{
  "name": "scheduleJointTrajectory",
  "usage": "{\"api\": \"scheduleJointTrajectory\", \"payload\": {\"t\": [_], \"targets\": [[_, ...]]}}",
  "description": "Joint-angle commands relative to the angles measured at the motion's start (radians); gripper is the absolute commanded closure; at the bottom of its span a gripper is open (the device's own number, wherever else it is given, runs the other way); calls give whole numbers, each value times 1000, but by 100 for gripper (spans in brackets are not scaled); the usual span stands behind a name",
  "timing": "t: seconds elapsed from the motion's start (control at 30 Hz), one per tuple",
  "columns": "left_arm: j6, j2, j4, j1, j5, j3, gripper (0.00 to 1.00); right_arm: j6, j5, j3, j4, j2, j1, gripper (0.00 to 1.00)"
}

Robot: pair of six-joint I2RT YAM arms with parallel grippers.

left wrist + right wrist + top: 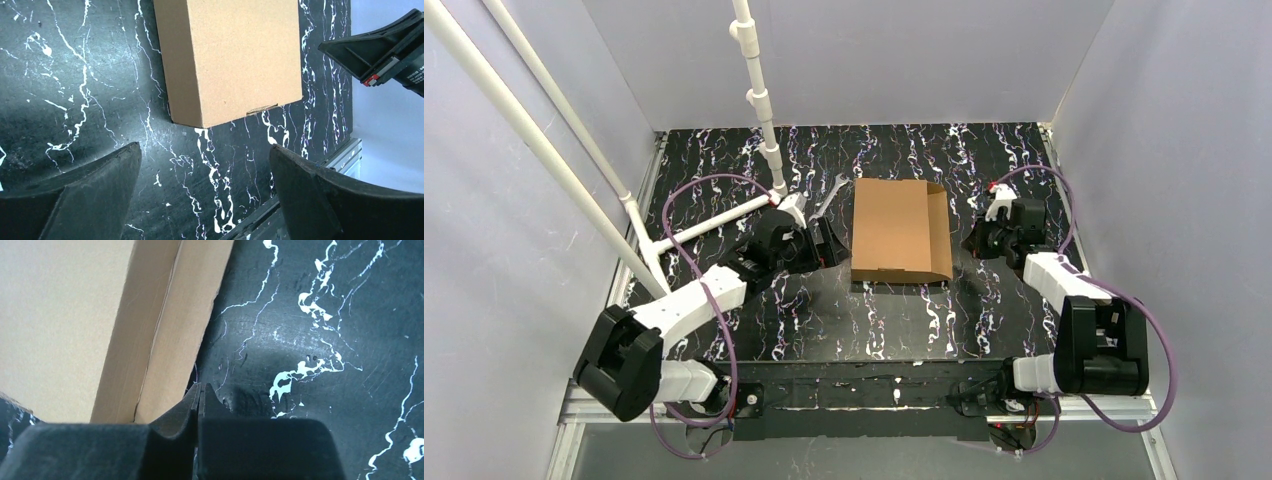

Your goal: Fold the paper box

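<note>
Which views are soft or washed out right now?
Top external: even light, fairly sharp, paper box casts a thin shadow on its near side. Left wrist: box crisp, left fingers blurred up close, grey sheen on the table. Right wrist: box top washed pale, right fingers soft and dark.

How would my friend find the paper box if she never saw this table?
Look at the black table with white squiggles. In its middle lies the paper box. It is the only plain brown cardboard thing there.
</note>
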Motion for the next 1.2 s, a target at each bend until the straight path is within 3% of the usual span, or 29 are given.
{"api": "scheduleJointTrajectory", "payload": {"t": [0.0, 0.3, 0.57, 0.93, 1.07, 1.17], "targets": [[6, -36, -27, 14, -2, -44, 2, 125, -57, -5, 119, 31, -42, 97], [115, 99, 8, 14, 82, 42, 2, 131, -153, 20, 114, 165, -59, 99], [164, 326, -52, 14, 54, 206, 2, 164, -108, -8, 137, 169, -74, 98], [163, 438, -50, 14, 74, 311, 2, 180, -169, 56, 159, 324, -74, 99], [167, 473, -55, 14, 103, 333, 7, 200, -245, 80, 179, 383, -71, 99], [157, 490, -55, 14, 127, 328, 20, 212, -334, 86, 180, 419, -59, 99]]}}
